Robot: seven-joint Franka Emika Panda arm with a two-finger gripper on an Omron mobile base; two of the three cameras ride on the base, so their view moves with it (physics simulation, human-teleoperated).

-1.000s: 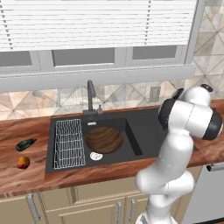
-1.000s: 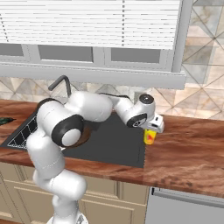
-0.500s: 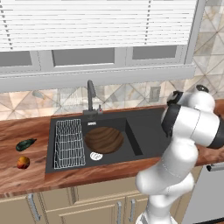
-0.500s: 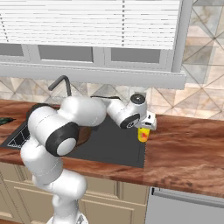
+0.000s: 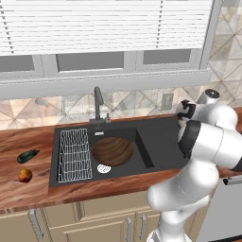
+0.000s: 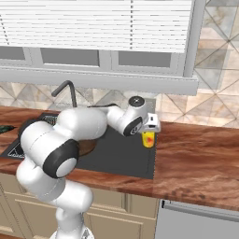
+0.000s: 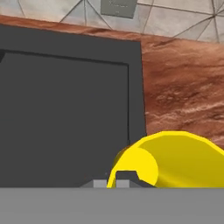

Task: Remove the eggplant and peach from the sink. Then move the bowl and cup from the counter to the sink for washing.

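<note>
My gripper [image 6: 150, 132] is shut on the yellow cup [image 6: 148, 139], which hangs just above the right rim of the black sink [image 6: 122, 156]. In the hand view the cup [image 7: 177, 159] lies tilted at the lower right, over the line where the flat drainboard [image 7: 65, 109] meets the wooden counter [image 7: 183, 87]. The brown bowl [image 5: 112, 151] sits in the sink's basin [image 5: 142, 142]. On the counter left of the sink lie the dark eggplant [image 5: 27, 155] and, nearer the front, the orange-red peach [image 5: 25, 175].
A dark faucet [image 5: 98, 101] rises behind the basin and a wire rack [image 5: 74, 147] fills its left part. A wall outlet [image 7: 118, 6] is on the tiled backsplash. Bare wooden counter [image 6: 200, 154] stretches to the right of the sink.
The arm has carried the cup leftward from over the counter to the sink's right rim. Bowl, eggplant and peach have stayed put.
</note>
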